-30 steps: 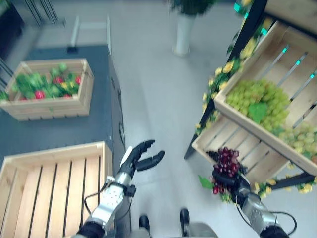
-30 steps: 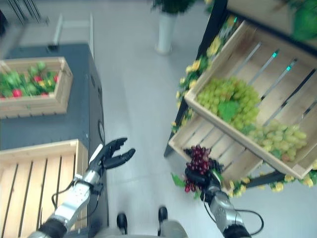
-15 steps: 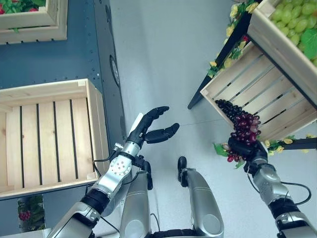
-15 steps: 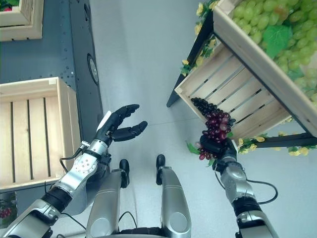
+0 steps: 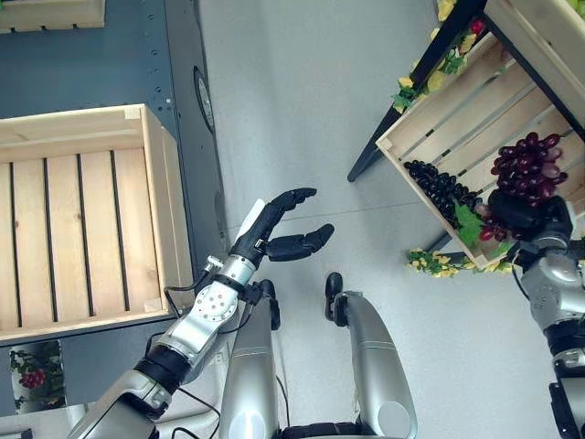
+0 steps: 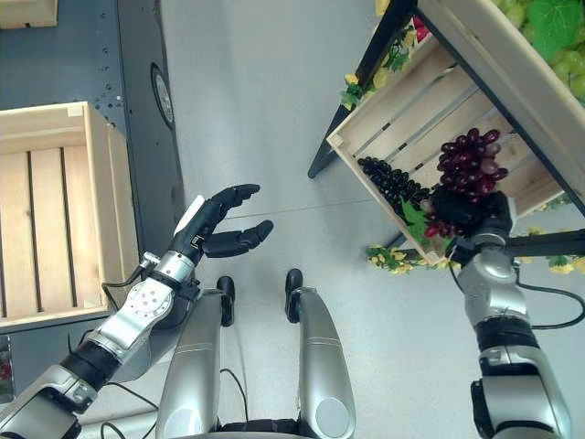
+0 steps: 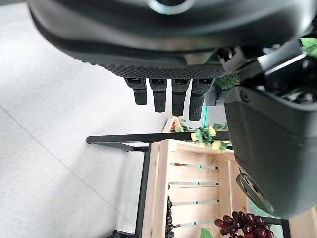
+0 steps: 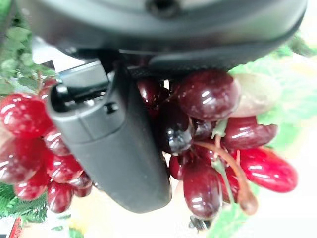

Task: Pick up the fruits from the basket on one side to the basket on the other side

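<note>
Red grape bunch (image 6: 468, 165) sat in right hand (image 6: 477, 218), grapes bulging above and on both sides of curled fingers; thumb (image 8: 111, 144) pressed across front of bunch. Bunch hung over lower shelf crate (image 6: 402, 119), just beside black grape bunch (image 6: 391, 181) lying in that crate. Left hand (image 6: 218, 229) was apart from fruit, over floor (image 6: 265, 110), fingers (image 7: 173, 101) straight and spread from thumb, holding nothing. Empty wooden crate (image 5: 82, 219) lay beside left hand, on dark table (image 5: 91, 69).
</note>
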Robot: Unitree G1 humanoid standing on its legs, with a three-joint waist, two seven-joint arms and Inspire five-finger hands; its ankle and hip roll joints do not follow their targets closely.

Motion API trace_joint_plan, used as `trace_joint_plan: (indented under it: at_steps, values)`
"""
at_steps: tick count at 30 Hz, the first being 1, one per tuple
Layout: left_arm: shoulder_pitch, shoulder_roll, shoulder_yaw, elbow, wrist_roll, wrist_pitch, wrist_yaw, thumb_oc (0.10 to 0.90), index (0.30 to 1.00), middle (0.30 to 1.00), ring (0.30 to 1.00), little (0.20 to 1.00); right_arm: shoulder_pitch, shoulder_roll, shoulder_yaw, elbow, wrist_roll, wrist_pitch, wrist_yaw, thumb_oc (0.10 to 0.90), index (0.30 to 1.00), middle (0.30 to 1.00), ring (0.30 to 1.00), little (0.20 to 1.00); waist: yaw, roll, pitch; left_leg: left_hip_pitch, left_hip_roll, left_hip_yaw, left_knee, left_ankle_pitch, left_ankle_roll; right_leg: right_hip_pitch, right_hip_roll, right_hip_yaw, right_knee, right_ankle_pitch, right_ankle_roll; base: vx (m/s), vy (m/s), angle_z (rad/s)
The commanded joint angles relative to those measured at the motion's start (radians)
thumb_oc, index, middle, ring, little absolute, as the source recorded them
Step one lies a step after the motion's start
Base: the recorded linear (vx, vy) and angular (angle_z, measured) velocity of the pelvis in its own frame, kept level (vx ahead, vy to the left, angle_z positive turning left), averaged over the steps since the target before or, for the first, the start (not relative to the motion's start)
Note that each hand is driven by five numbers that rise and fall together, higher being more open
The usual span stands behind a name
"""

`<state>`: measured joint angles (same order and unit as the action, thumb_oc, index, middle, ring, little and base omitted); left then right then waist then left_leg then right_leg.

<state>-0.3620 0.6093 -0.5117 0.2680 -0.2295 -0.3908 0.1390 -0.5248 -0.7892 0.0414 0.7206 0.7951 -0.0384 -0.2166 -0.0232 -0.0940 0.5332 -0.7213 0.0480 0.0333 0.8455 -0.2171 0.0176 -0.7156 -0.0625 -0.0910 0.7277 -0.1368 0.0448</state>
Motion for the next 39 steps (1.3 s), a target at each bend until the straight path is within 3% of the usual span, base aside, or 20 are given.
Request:
trace_joint_plan:
  at_steps: [1,3,5,11,12,13,14,27,39]
  values:
    - [-0.028,0.029,-0.019,-0.165,-0.018,-0.102,-0.024,0.800,0.900,0.900,0.900,0.900,-0.100,-0.178,-0.110,0.090,0.143,0.027,0.053,0.400,0.300,0.300,0.300,0.300,0.037,-0.022,-0.013,0.056,-0.044,0.055,0.042,-0.135,0.043,0.083,0.043,-0.066,0.097,-0.071,-0.068,0.02,-0.108,-0.02]
    - [-0.028,0.031,-0.018,-0.166,-0.020,-0.102,-0.026,0.800,0.900,0.900,0.900,0.900,-0.106,-0.182,-0.108,0.102,0.148,0.033,0.062,0.400,0.300,0.300,0.300,0.300,0.037,-0.021,-0.013,0.054,-0.043,0.053,0.044,-0.137,0.043,0.082,0.044,-0.067,0.098,-0.072,-0.068,0.02,-0.070,0.03]
    - [-0.021,0.053,-0.025,-0.172,-0.031,-0.103,-0.036,0.800,0.900,0.900,0.900,0.900,-0.137,-0.218,-0.107,0.180,0.136,0.079,0.107,0.400,0.300,0.300,0.300,0.300,0.051,-0.029,-0.013,0.049,-0.040,0.044,0.061,-0.141,0.041,0.085,0.043,-0.075,0.105,-0.074,-0.069,0.03,-0.104,0.06]
    - [-0.016,0.077,-0.030,-0.165,-0.042,-0.118,-0.037,0.800,0.900,0.900,0.900,0.900,-0.189,-0.253,-0.087,0.234,0.117,0.095,0.131,0.400,0.300,0.300,0.300,0.300,0.060,-0.032,-0.013,0.054,-0.034,0.041,0.058,-0.143,0.038,0.092,0.043,-0.083,0.108,-0.082,-0.071,0.01,-0.032,0.02]
    - [-0.013,0.078,-0.030,-0.165,-0.039,-0.117,-0.034,0.800,0.900,0.900,0.900,0.900,-0.194,-0.256,-0.081,0.238,0.103,0.093,0.121,0.431,0.347,0.347,0.347,0.347,0.061,-0.032,-0.013,0.054,-0.034,0.040,0.058,-0.142,0.039,0.091,0.042,-0.084,0.111,-0.084,-0.071,0.00,0.000,0.00]
    - [-0.013,0.078,-0.029,-0.166,-0.038,-0.117,-0.033,0.800,0.900,0.900,0.900,0.900,-0.194,-0.256,-0.080,0.239,0.102,0.091,0.119,0.563,0.545,0.545,0.545,0.545,0.061,-0.032,-0.013,0.054,-0.034,0.040,0.059,-0.142,0.039,0.091,0.042,-0.084,0.112,-0.084,-0.071,0.00,0.000,0.00]
    - [-0.014,0.082,-0.034,-0.167,-0.036,-0.114,-0.029,0.800,0.900,0.900,0.900,0.900,-0.198,-0.257,-0.078,0.242,0.108,0.087,0.096,0.800,0.900,0.900,0.900,0.900,0.062,-0.033,-0.013,0.052,-0.032,0.039,0.065,-0.144,0.039,0.091,0.040,-0.087,0.116,-0.086,-0.071,0.00,0.000,0.00]
    - [-0.022,0.093,-0.041,-0.166,-0.039,-0.126,-0.025,0.800,0.900,0.900,0.900,0.900,-0.247,-0.237,-0.038,0.263,0.054,0.107,0.077,0.800,0.900,0.900,0.900,0.900,0.065,-0.026,-0.013,0.054,-0.028,0.045,0.059,-0.145,0.039,0.087,0.038,-0.089,0.120,-0.094,-0.071,0.00,0.000,0.00]
    - [-0.028,0.065,-0.055,-0.156,-0.011,-0.123,-0.005,0.800,0.900,0.900,0.900,0.900,-0.244,-0.207,-0.006,0.251,0.004,0.098,0.132,0.800,0.900,0.900,0.900,0.900,0.060,-0.030,-0.013,0.071,-0.021,0.054,0.057,-0.155,0.042,0.100,0.038,-0.086,0.116,-0.099,-0.070,0.00,0.009,0.00]
